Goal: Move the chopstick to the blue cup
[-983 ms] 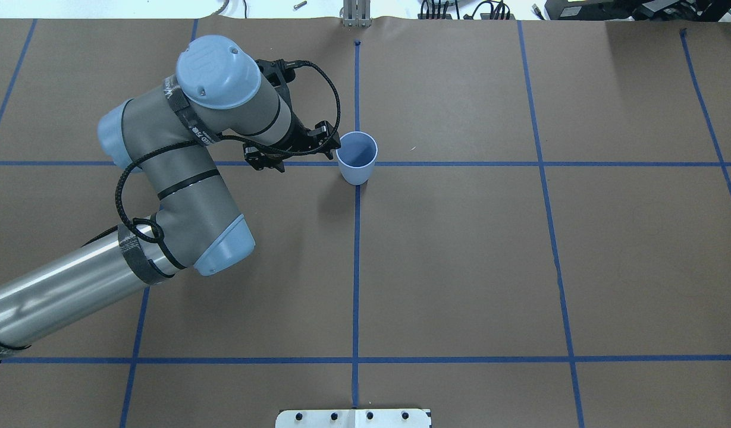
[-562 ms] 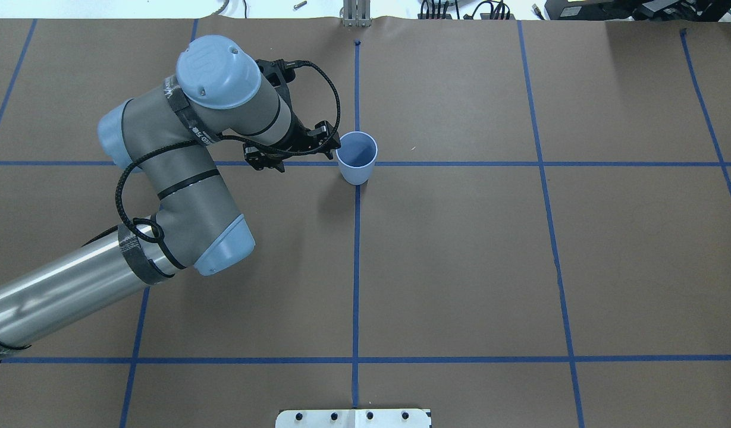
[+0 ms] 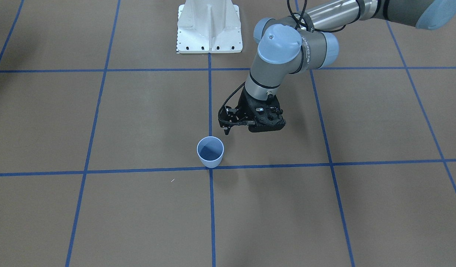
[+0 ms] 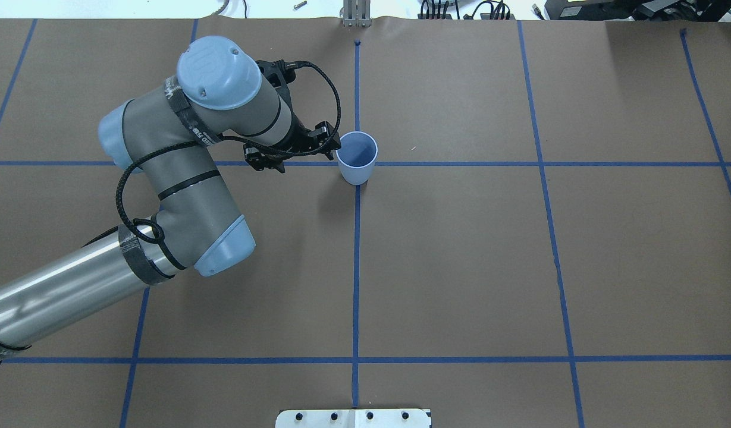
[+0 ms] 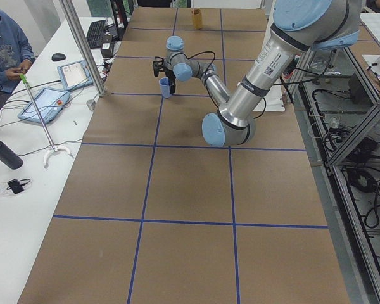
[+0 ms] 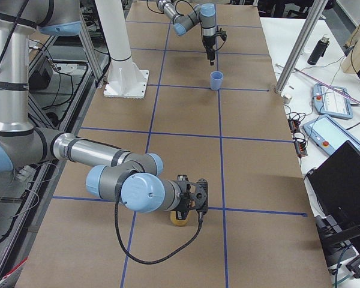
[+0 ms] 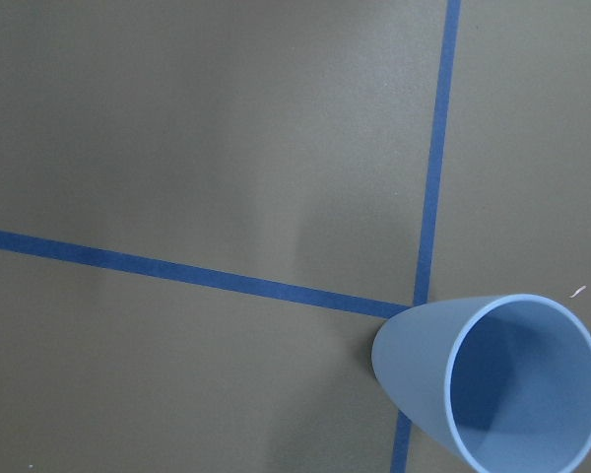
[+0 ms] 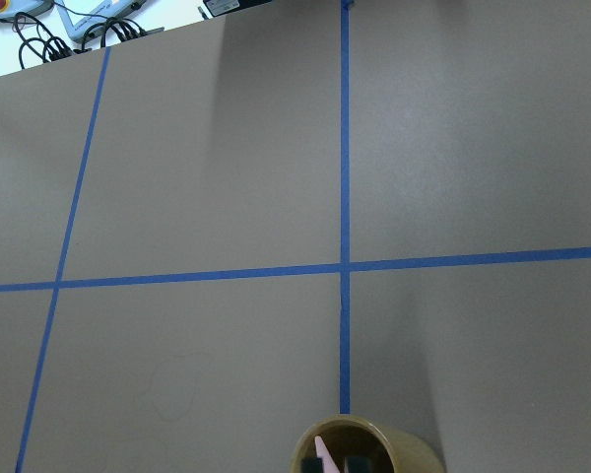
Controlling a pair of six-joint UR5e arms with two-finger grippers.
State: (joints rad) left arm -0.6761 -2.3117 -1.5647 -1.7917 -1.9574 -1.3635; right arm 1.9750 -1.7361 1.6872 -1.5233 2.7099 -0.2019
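Note:
The blue cup [image 4: 357, 156] [image 3: 210, 151] [image 7: 492, 394] stands upright and empty on a crossing of blue tape lines. My left gripper [image 4: 297, 156] [image 3: 246, 129] hovers just to the cup's left in the overhead view, open and holding nothing. One fingertip [image 3: 226, 130] is close to the rim. At the table's far right end, my right gripper [image 6: 185, 210] is right over a tan cup [image 6: 180, 220] [image 8: 366, 445]. The chopstick's pink tip [image 8: 321, 451] pokes out of that cup beside a dark fingertip [image 8: 359, 463]. The right gripper is nearly shut.
A tiny white sliver [image 4: 413, 147] [image 3: 172, 180] lies on the brown paper beyond the blue cup. The white robot base [image 3: 209, 27] stands at the table's robot side. A person [image 5: 3, 44], tablets and cables are at a side table past the table's far edge.

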